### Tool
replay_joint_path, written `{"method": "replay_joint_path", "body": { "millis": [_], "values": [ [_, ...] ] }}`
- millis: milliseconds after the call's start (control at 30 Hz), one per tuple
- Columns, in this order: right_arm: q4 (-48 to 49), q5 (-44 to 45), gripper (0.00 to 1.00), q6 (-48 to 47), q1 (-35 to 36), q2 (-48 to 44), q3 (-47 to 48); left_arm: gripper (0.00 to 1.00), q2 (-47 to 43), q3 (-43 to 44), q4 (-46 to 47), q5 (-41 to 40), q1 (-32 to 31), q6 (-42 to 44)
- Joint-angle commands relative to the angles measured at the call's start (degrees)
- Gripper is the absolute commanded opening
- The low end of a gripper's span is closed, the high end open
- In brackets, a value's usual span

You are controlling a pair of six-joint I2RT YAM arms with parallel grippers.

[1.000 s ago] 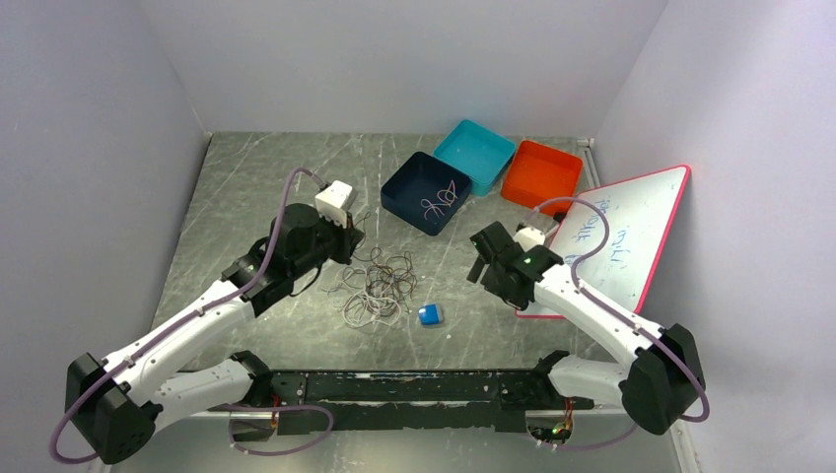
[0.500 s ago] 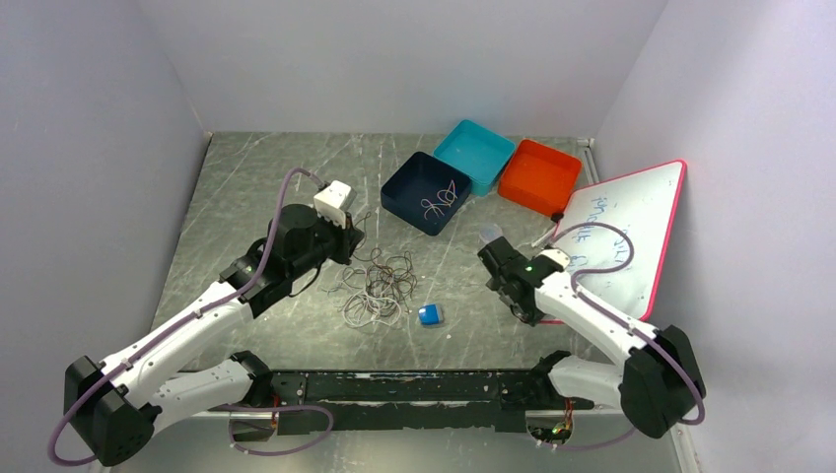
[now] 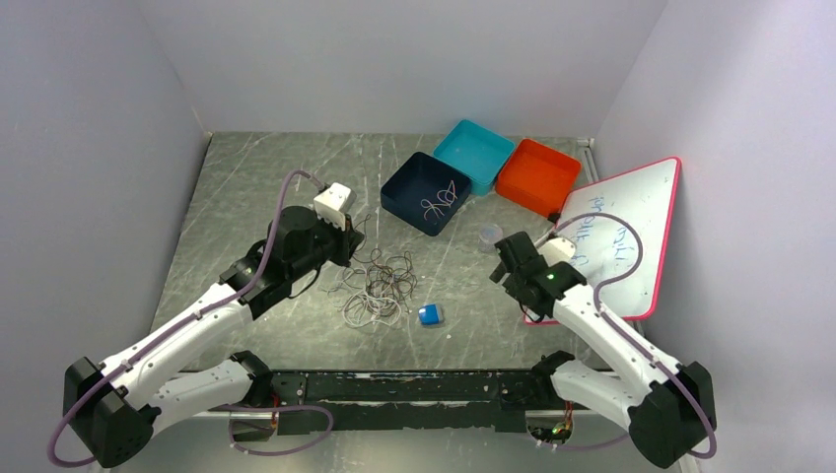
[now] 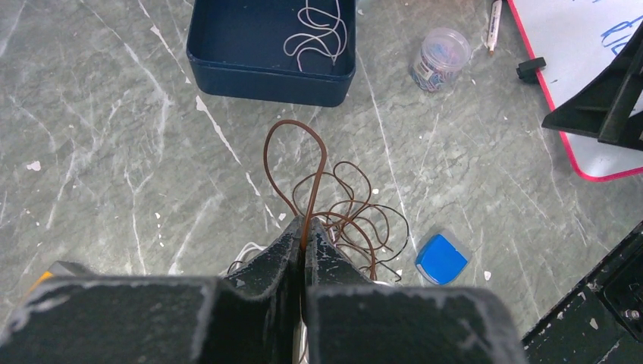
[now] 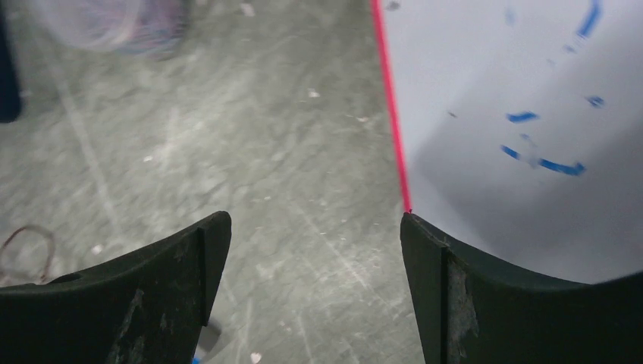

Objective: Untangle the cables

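Note:
The cables (image 3: 380,286) lie in a tangle of brown, black and whitish loops on the table's middle. My left gripper (image 3: 352,243) sits at the tangle's far-left edge. In the left wrist view this gripper (image 4: 305,227) is shut on a brown cable (image 4: 297,148), whose loop stands out ahead of the fingertips. More brown and black loops (image 4: 356,216) spread to its right. One whitish cable (image 3: 435,204) lies apart inside the navy box (image 3: 406,212). My right gripper (image 3: 513,258) hovers open and holds nothing, at the whiteboard's left edge; in its wrist view the gripper (image 5: 315,216) shows only bare table between its fingers.
A teal box (image 3: 475,148) and an orange box (image 3: 540,175) stand behind the navy one. A pink-framed whiteboard (image 3: 621,236) leans at the right. A clear jar of clips (image 3: 489,235) and a small blue object (image 3: 430,314) sit near the tangle. A marker (image 4: 494,19) lies by the board.
My right arm has swung to the right and a little away from the tangle, its gripper still open. The left arm and its held cable have stayed put.

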Motion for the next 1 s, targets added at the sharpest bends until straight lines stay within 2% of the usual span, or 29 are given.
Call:
{"method": "replay_joint_path", "body": {
  "millis": [0, 200, 433, 633, 800, 967],
  "values": [
    [7.92, -4.17, 0.85, -12.31, -0.35, -3.20, 3.47, 0.07, -1.10, -0.34, 1.93, 0.93, 0.27, -0.33],
    [14.83, -8.74, 0.85, -19.71, -0.32, -0.12, 9.25, 0.07, -0.72, -0.72, 2.64, 1.60, 0.29, -0.52],
    [19.74, -10.14, 0.86, -24.72, -0.17, 14.94, 19.53, 0.07, -1.49, -0.12, 1.61, 1.29, 0.32, -0.17],
    [22.35, -4.94, 0.88, -30.39, -0.36, 26.72, 28.69, 0.07, -2.48, -0.14, 0.32, 1.08, 0.31, -0.23],
    [24.32, -5.94, 0.89, -35.48, -7.57, 34.94, 35.49, 0.07, -2.86, -0.22, -0.23, 1.63, 0.28, -0.72],
    [29.74, -14.08, 0.90, -40.51, -14.83, 41.92, 41.03, 0.07, -3.03, -0.16, -0.60, 1.54, 0.32, -0.79]
  ]
}}
